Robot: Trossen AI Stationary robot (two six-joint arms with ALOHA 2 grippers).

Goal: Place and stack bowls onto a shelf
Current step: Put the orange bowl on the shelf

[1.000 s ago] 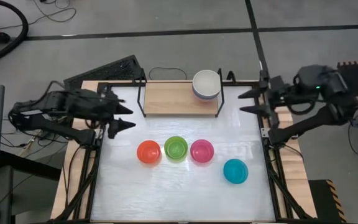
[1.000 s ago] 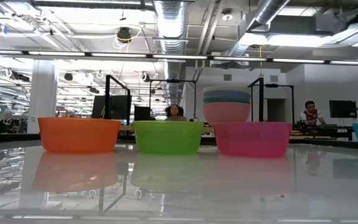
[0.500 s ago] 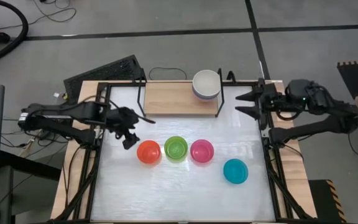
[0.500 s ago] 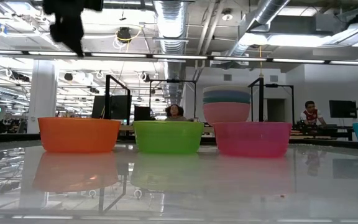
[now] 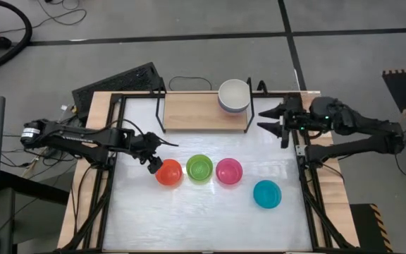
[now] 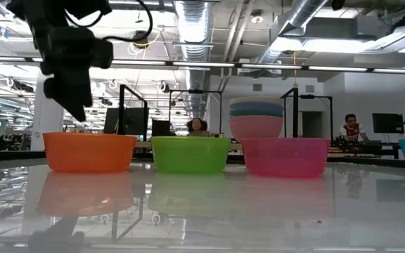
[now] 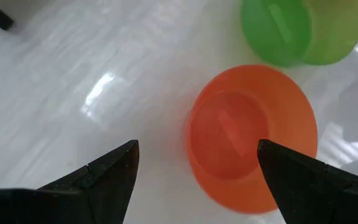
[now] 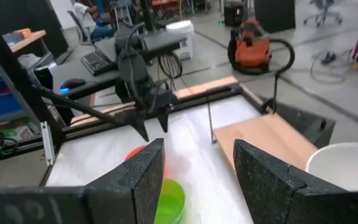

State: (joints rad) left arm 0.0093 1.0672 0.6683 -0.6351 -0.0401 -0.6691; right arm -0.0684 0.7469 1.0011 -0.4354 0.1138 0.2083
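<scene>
Four small bowls stand in a row on the white tabletop: red-orange [image 5: 168, 172], lime green [image 5: 199, 168], magenta [image 5: 229, 171] and, nearer, teal [image 5: 266, 194]. The larger bowls sit nested in one stack, cream-white on top [image 5: 234, 96], on the right end of the light-wood shelf [image 5: 196, 111]; the low view shows the stack [image 6: 256, 118] with pink at its base. My left gripper [image 5: 155, 159] is open and hovers just left of and above the red-orange bowl [image 7: 250, 134]. My right gripper [image 5: 268, 121] is open by the shelf's right end.
A black panel [image 5: 122, 79] lies beyond the table's far left corner. The black table frame [image 5: 303, 176] runs along the right edge under my right arm. The nearest part of the tabletop [image 5: 203, 219] is bare. People sit in the room behind [image 6: 197, 126].
My left gripper has swung from the table's left edge toward the red-orange bowl and come down, staying open. My right gripper has reached a little leftward and down toward the shelf's right end, also open. The bowls have kept still.
</scene>
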